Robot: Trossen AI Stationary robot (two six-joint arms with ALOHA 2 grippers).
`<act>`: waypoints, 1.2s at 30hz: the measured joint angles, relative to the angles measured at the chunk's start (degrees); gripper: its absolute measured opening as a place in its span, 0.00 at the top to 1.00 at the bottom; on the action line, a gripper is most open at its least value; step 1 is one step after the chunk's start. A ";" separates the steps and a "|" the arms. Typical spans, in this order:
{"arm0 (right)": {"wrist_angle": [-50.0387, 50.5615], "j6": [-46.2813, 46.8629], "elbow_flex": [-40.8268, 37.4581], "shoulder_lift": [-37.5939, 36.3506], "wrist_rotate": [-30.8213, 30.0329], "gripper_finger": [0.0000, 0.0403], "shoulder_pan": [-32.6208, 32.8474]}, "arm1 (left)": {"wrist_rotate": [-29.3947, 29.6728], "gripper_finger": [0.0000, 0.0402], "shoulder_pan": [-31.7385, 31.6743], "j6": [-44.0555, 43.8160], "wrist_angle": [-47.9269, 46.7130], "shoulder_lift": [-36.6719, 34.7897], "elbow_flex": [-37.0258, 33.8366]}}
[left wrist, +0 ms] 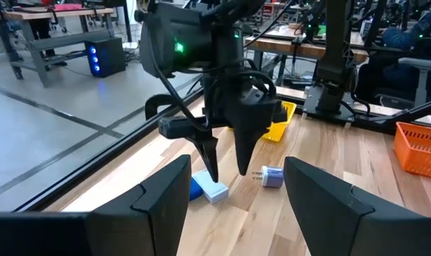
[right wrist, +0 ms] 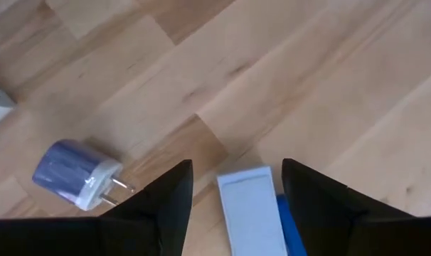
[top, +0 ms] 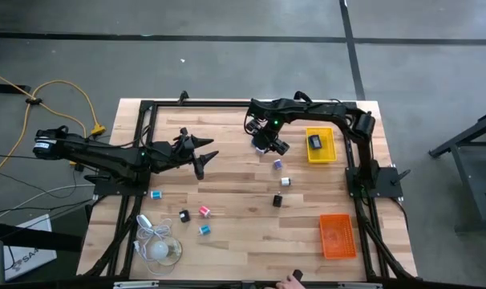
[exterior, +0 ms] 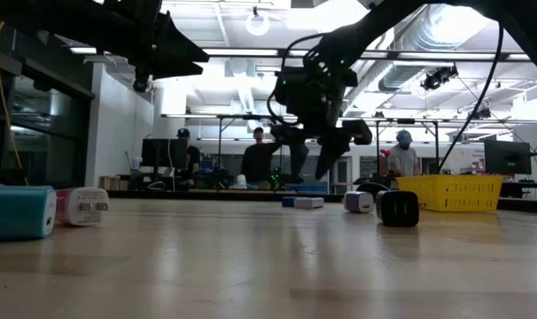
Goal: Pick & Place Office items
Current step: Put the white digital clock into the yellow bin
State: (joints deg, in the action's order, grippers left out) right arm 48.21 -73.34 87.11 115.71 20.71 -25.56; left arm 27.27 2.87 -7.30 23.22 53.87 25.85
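Note:
My right gripper (right wrist: 237,186) hangs open over the far middle of the table, fingers slanting down. A flat white-and-blue piece (right wrist: 252,208) lies on the wood between its fingers, with a gap on each side, and shows below the fingertips (left wrist: 210,189). A purple plug (right wrist: 77,174) lies beside it. More office items lie scattered: a white-purple one (top: 285,181), a black one (top: 277,200), a blue one (top: 155,194), a pink one (top: 204,211) and a teal one (top: 204,229). My left gripper (top: 203,156) waits open at the left, pointing level, with nothing in it.
A yellow tray (top: 321,145) holding a black piece stands at the far right. An orange tray (top: 337,235) sits at the near right. A white bulb with a coiled cord (top: 160,249) lies near left. People stand in the room beyond the table.

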 joint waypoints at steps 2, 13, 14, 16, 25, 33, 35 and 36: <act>-0.04 0.00 0.00 0.01 -0.45 0.50 -0.07 | 0.00 0.46 0.01 0.01 -0.01 0.00 0.00; 2.29 4.21 0.00 0.01 1.21 0.50 0.45 | 0.00 0.46 0.01 0.00 0.00 0.01 0.00; 2.65 4.50 0.00 0.01 2.21 0.50 0.43 | 0.00 0.46 0.00 0.01 0.00 0.00 0.00; 3.06 4.52 0.00 0.01 3.49 0.50 0.43 | 0.00 0.46 0.01 -0.01 0.00 0.00 0.00; -0.48 1.18 0.00 0.01 3.24 0.50 0.77 | 0.00 0.46 -0.02 -0.01 0.00 0.02 0.00; -0.39 1.41 0.00 0.01 3.76 0.50 0.77 | 0.00 0.46 -0.02 0.00 0.00 0.00 0.00; -0.22 1.55 0.00 0.01 4.20 0.48 0.52 | 0.00 0.46 0.01 -0.01 -0.02 0.00 0.00; -0.17 1.77 0.00 0.01 4.76 0.46 0.34 | 0.00 0.46 -0.02 0.01 -0.02 0.00 0.00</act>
State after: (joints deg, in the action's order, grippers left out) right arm 48.04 -71.57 87.11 115.72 25.47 -25.22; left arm 27.27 2.85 -7.29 23.20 53.87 25.85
